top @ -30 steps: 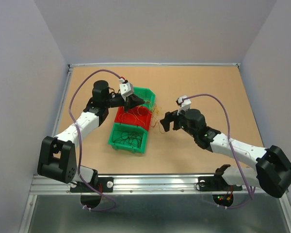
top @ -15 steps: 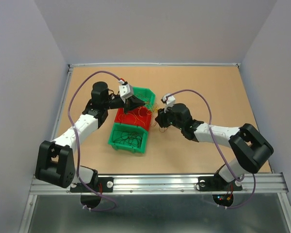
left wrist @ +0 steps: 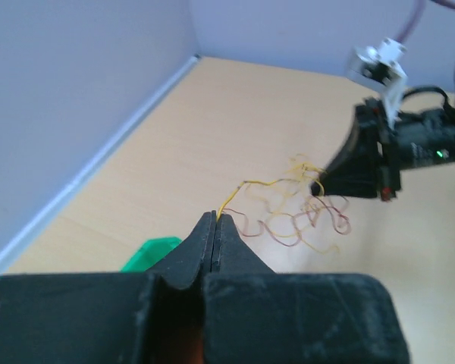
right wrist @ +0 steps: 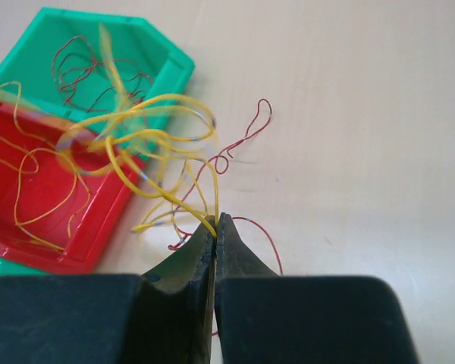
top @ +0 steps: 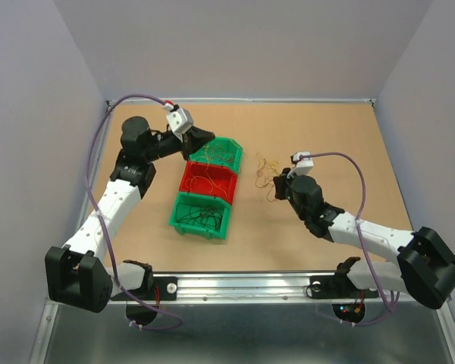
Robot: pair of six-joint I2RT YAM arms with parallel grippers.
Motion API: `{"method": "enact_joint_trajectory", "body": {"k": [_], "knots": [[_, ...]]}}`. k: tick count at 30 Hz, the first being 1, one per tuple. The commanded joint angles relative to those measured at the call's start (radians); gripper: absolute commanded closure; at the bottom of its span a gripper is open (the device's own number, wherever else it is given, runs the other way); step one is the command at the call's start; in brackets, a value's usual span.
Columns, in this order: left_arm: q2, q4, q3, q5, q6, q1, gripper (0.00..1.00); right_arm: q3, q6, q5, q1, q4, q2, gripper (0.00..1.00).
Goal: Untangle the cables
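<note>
The cables (top: 267, 168) are a thin curly tangle of yellow and reddish wires lying on the table right of the bins. My left gripper (top: 209, 139) hangs over the far green bin (top: 231, 144), shut on one yellow strand (left wrist: 229, 196) that leads to the tangle (left wrist: 299, 216). My right gripper (top: 277, 186) is at the tangle's near side. In the right wrist view it (right wrist: 214, 221) is shut on yellow wires (right wrist: 148, 133), with a red wire (right wrist: 248, 133) looping beside them.
Three small bins stand in a row left of centre: the far green one, a red one (top: 210, 182) holding yellow strands, and a near green one (top: 201, 215) holding dark wires. Purple arm cables arc above both arms. Grey walls enclose the table (top: 326, 129).
My right gripper shut on the wires at the bins and pulled them right onto the table. My left gripper drew back up and left with its strand.
</note>
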Motion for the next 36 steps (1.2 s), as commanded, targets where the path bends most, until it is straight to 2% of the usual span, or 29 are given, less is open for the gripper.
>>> {"method": "enact_joint_trajectory", "body": {"k": [1, 6, 10, 12, 18, 24, 26, 27, 28, 29, 31, 32, 33, 36], "knots": [[-0.025, -0.056, 0.212, -0.132, -0.024, 0.028, 1.00, -0.051, 0.084, 0.149, 0.004, -0.072, -0.108, 0.99], [0.010, -0.130, 0.330, -0.232, -0.076, 0.065, 1.00, -0.106, 0.148, 0.205, 0.004, -0.135, -0.235, 0.99], [0.042, -0.159, 0.431, -0.362, -0.142, 0.116, 1.00, -0.143, 0.209, 0.346, 0.002, -0.184, -0.320, 0.99], [0.053, -0.167, 0.468, -0.407, -0.162, 0.151, 1.00, -0.157, 0.231, 0.365, -0.001, -0.193, -0.329, 1.00], [0.085, -0.167, 0.576, -0.430, -0.294, 0.316, 1.00, -0.180, 0.287, 0.422, -0.006, -0.225, -0.361, 0.99], [0.062, -0.142, 0.607, -0.471, -0.349, 0.407, 1.00, -0.240, 0.354, 0.522, -0.006, -0.270, -0.501, 0.97], [0.067, -0.141, 0.626, -0.459, -0.359, 0.423, 1.00, -0.254, 0.343, 0.497, -0.006, -0.271, -0.535, 0.90], [0.068, -0.129, 0.628, -0.404, -0.360, 0.423, 1.00, -0.257, 0.326, 0.470, -0.006, -0.271, -0.547, 0.57], [0.068, -0.107, 0.614, -0.351, -0.378, 0.421, 1.00, -0.255, 0.299, 0.406, -0.006, -0.271, -0.564, 0.48], [0.070, -0.068, 0.608, -0.244, -0.395, 0.418, 1.00, -0.254, 0.289, 0.384, -0.006, -0.270, -0.569, 0.43], [0.065, -0.041, 0.596, -0.168, -0.400, 0.400, 1.00, -0.241, 0.256, 0.335, -0.006, -0.268, -0.576, 0.39], [0.059, -0.041, 0.590, -0.152, -0.383, 0.378, 1.00, -0.238, 0.245, 0.318, -0.006, -0.262, -0.576, 0.34], [0.052, -0.040, 0.581, -0.135, -0.367, 0.334, 1.00, -0.235, 0.214, 0.298, -0.006, -0.255, -0.576, 0.24], [0.007, -0.040, 0.542, -0.150, -0.297, 0.228, 1.00, -0.247, 0.133, 0.162, -0.004, -0.169, -0.570, 0.13]]}}
